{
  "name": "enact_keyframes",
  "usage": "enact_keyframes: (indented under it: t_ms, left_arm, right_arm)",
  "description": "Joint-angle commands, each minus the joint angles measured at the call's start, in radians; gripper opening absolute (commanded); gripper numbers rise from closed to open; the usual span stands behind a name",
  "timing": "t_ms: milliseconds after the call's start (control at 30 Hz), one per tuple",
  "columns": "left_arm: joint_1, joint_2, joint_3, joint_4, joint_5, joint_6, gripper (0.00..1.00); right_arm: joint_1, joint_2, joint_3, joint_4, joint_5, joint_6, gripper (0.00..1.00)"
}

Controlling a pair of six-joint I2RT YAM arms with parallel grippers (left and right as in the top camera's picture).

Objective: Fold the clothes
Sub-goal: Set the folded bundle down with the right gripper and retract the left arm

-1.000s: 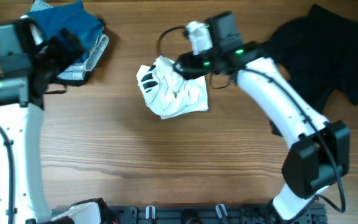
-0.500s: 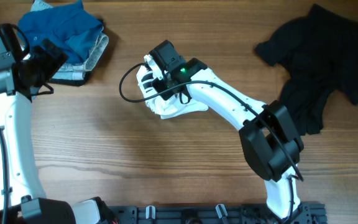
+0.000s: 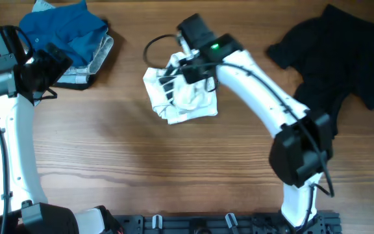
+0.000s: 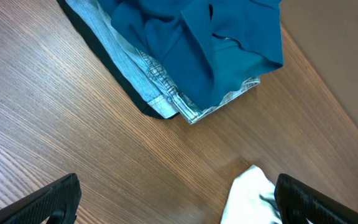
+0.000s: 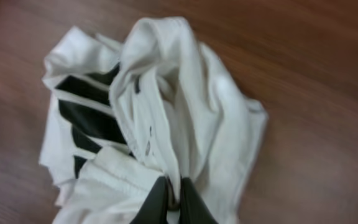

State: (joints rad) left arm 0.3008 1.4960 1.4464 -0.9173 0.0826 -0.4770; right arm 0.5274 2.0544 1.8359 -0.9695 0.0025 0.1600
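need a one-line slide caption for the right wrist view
Close-up of the right pincer pinching a fold of the crumpled white black-striped garment on the wooden table.

Wood-grain table, with a black slotted rail along its near edge

**Near side open, far side crowded**

From 6 through 8 o'clock the table lies bare. On the far side sit a blue pile at 10, a white shirt at 12 and a black garment at 2. The right arm slants from 5 o'clock to the shirt, crossing the gap beside the black garment.
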Motion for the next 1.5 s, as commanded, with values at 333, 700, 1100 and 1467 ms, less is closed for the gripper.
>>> enact_keyframes:
  t_ms: [333, 700, 1100, 1467]
  left_arm:
    - [0.005, 0.037, -0.008, -0.001, -0.006, 0.002, 1.00]
    - [0.005, 0.048, -0.008, 0.004, -0.036, 0.028, 1.00]
    - [0.005, 0.048, -0.008, -0.009, -0.036, 0.028, 1.00]
    - [0.005, 0.048, -0.008, -0.015, -0.036, 0.028, 1.00]
  right_arm:
    - [-0.238, -0.041, 0.017, -0.179, -0.341, -0.134, 0.75]
    - [-0.073, -0.081, -0.100, -0.139, -0.163, 0.027, 0.60]
    - [-0.047, -0.080, -0.264, -0.010, -0.015, 0.175, 0.17]
    - [-0.170, -0.176, -0.261, -0.245, -0.097, 0.112, 0.04]
